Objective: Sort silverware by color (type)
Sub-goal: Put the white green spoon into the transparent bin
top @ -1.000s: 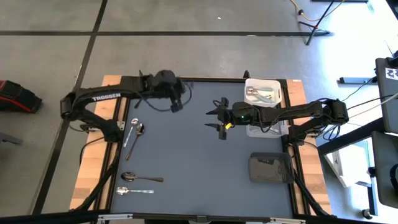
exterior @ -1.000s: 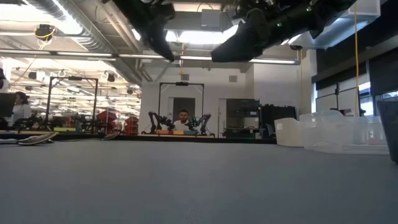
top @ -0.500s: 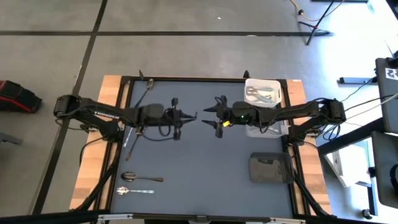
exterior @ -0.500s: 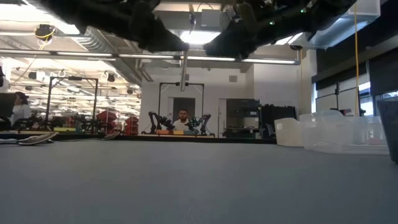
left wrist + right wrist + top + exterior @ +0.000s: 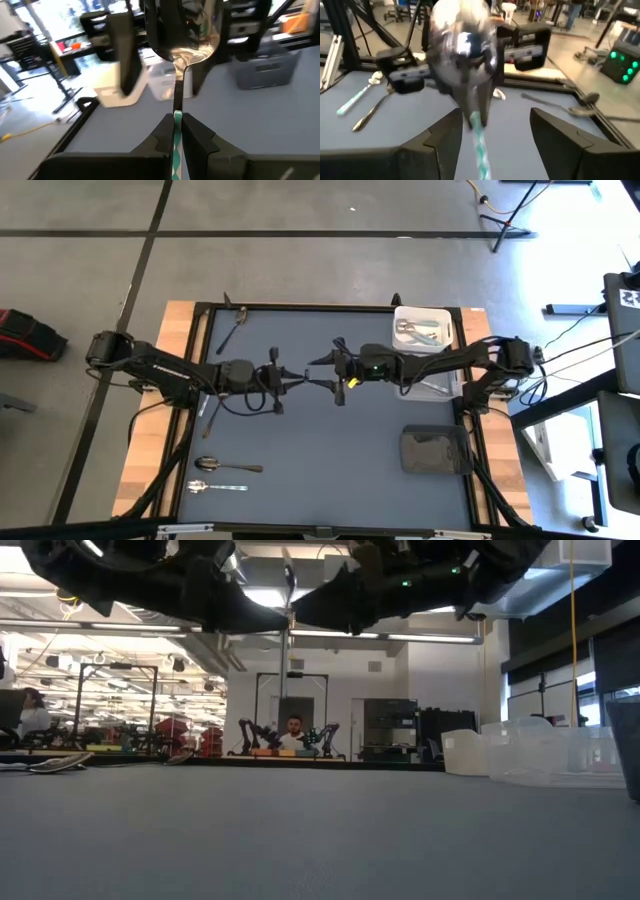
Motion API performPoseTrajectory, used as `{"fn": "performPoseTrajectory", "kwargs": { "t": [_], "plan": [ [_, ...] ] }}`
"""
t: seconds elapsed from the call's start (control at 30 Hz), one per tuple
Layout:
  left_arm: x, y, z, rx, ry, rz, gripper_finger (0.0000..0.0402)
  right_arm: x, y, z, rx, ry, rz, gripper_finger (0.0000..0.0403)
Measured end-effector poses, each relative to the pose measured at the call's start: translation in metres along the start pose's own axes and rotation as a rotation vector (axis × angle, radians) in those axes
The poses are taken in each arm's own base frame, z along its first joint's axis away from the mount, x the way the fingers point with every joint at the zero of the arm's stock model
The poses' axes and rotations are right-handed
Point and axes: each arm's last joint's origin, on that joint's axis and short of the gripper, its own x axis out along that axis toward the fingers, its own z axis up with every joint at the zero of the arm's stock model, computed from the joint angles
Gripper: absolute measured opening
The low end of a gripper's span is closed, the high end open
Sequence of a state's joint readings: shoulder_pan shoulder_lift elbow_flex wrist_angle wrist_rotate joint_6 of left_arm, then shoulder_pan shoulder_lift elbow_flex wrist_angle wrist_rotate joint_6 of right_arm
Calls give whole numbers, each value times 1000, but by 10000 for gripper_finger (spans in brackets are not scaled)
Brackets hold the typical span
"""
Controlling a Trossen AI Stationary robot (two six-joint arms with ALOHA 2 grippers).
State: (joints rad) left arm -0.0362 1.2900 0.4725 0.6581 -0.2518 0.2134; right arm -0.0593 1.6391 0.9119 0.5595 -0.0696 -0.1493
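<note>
Left arm has shifted and turned near mid-desk, and the left gripper (image 5: 297, 379) has its jaws pinched on a spoon (image 5: 183, 45) with a teal-patterned handle, held out bowl-up. Right gripper (image 5: 325, 376) faces it with jaws spread around the handle: looks like a mid-air handoff toward the bin side. White bin (image 5: 446, 328) already holds several pieces; dark bin (image 5: 436, 450) contents can't tell. Five pieces remain at desk left.

a robotics lab (open-plan): other robot arms (image 5: 250, 733), metal frames (image 5: 290, 705), exposed ceiling ducts (image 5: 150, 600).
</note>
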Motion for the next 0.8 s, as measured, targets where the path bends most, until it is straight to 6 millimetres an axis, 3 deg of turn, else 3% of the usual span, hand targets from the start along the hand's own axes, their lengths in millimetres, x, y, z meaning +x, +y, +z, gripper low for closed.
{"fn": "performPoseTrajectory", "kwargs": {
  "t": [0.3,0.4,0.63,0.8],
  "plan": [
    [0,0,-1,1,13,18,21,16,0,1,-16,-55,8,212],
    [0,0,-1,1,12,18,21,16,0,1,-17,-57,12,171],
    [0,1,-1,-4,10,21,21,16,0,0,-21,-51,32,16],
    [0,1,-1,-27,9,20,22,16,1,0,-21,-51,40,16]
  ]
}}
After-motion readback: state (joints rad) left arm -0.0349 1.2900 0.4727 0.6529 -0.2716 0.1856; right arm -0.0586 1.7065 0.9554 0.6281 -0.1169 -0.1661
